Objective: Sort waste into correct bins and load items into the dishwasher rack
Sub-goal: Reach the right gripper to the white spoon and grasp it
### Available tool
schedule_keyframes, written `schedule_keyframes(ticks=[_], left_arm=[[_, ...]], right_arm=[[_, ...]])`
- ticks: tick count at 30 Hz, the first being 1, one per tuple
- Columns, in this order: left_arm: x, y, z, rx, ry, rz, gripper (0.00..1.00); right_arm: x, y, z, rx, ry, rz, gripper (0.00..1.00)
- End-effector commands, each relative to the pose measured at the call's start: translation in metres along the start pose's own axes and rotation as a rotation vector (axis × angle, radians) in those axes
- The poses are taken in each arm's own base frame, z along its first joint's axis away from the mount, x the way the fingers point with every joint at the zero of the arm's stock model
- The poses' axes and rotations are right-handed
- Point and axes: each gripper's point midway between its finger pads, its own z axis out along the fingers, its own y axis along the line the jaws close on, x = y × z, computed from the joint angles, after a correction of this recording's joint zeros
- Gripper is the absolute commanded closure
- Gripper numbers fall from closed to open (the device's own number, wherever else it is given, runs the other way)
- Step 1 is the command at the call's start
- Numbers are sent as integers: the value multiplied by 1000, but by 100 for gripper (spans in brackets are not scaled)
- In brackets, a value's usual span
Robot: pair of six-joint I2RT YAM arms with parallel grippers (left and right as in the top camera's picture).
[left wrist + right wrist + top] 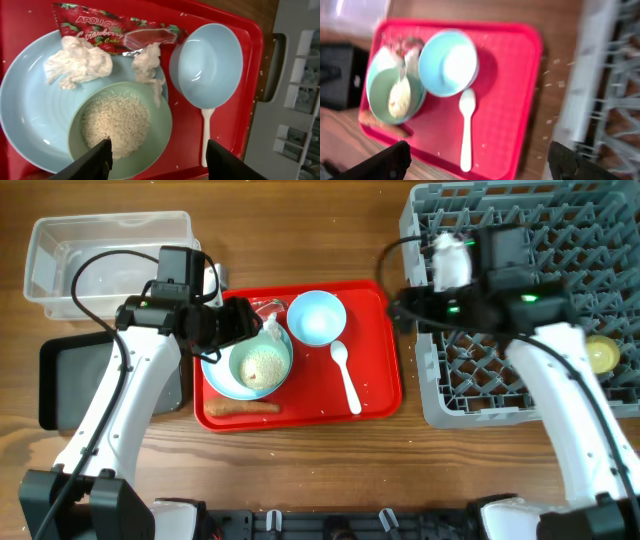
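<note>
The pale-green bowl [240, 370] holds the rice [264, 365] and sits on the light-blue plate [215, 376] on the red tray. Crumpled white and red-and-white wrappers [80, 62] lie on the plate behind it. The light-blue bowl [316, 317] and the white spoon [346, 375] lie to the right, the food stick [245, 407] at the tray's front. The yellow cup [601, 354] sits in the grey rack [440, 400]. My left gripper [159, 160] is open above the green bowl's rim [155, 135]. My right gripper [477, 160] is open and empty above the tray's right edge.
The clear tub [100, 250] stands at the back left, with the black tray [60, 380] in front of it. The red serving tray [375, 380] lies between these bins and the rack. The right wrist view is blurred.
</note>
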Motion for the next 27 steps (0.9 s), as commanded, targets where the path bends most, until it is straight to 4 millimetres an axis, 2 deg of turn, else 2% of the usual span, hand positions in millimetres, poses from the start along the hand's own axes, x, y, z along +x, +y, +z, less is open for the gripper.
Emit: schedule_keyframes(ticks=[1,7,10,14,20,24,27], left_arm=[[-7,3,-8,-28,-39,16,39],[-7,3,-8,-28,-40,16,37],[-7,3,-8,-28,-40,17,36],[-7,3,-8,-28,-40,16,36],[-7,3,-8,-28,-40,16,35],[-7,3,-8,-28,-39,16,35],[-7,3,-8,-28,-39,16,36]], right_arm=[[20,20,39,23,134,-46,13],[66,29,98,104,354,-67,20],[85,21,124,211,421,-46,27],[105,20,153,273,482,-32,27],[119,16,179,344,497,5,29],[123,12,186,375,478,49,43],[136,6,187,393,500,79,49]])
